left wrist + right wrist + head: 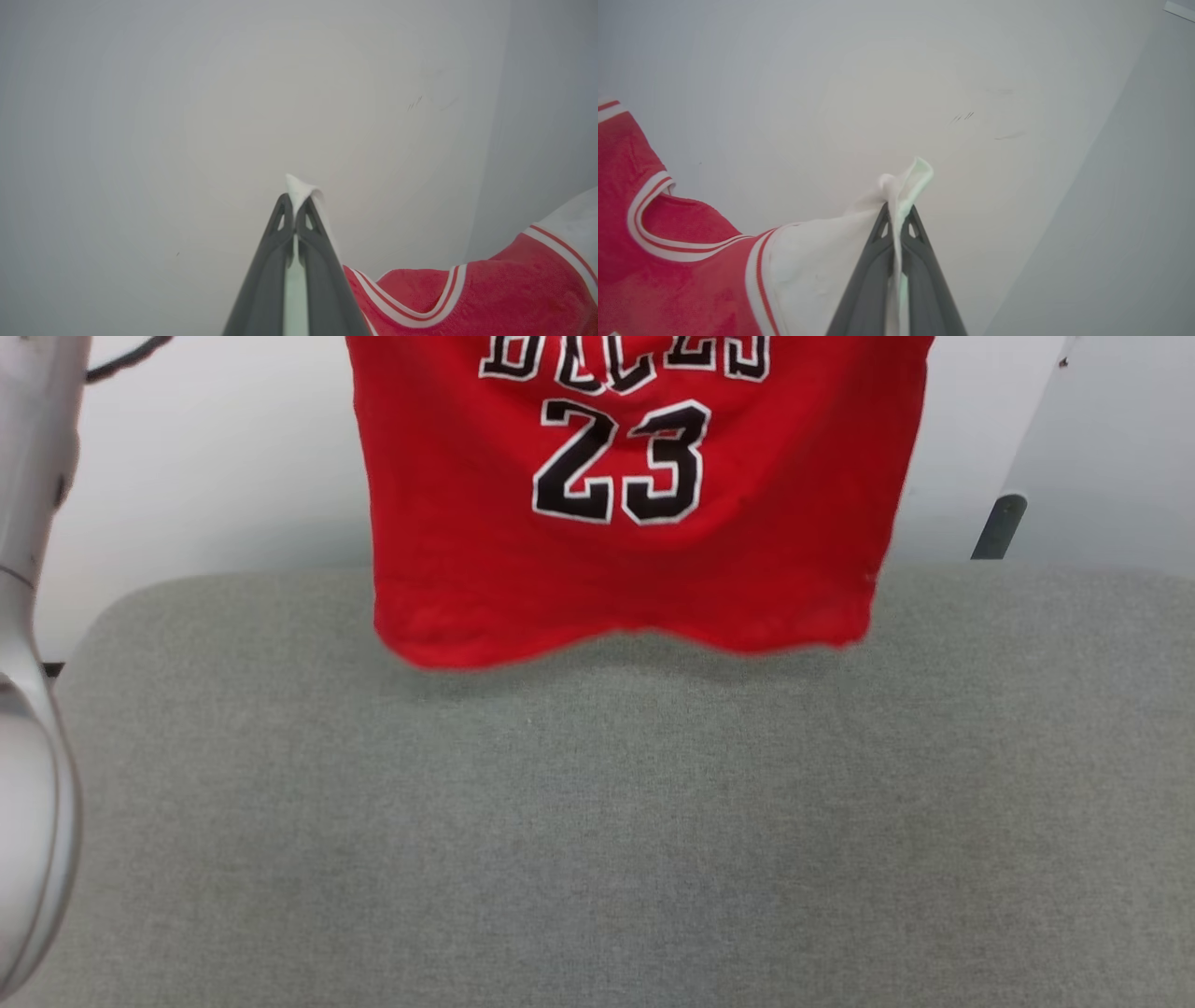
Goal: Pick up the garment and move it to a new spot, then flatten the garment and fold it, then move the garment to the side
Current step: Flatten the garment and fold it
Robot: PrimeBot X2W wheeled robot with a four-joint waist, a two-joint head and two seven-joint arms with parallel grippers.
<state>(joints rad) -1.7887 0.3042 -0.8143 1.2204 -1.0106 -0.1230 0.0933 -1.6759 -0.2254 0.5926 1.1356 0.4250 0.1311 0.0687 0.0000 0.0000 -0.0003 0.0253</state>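
Note:
The garment [625,513], a red jersey with black white-edged lettering and the number 23, hangs in the air at the top middle of the head view. Its lower hem dangles just over the far edge of the grey cushion [597,821]. In the left wrist view my left gripper [294,205] is shut on a white sleeve edge, with the red body and striped collar [467,298] at the lower right. In the right wrist view my right gripper [896,214] is shut on the other white sleeve [822,261], and the red body [654,280] trails to the left.
A pale forearm [28,709] runs down the left edge of the head view. Behind the cushion is a white wall [205,457], with a dark post [999,527] at the right.

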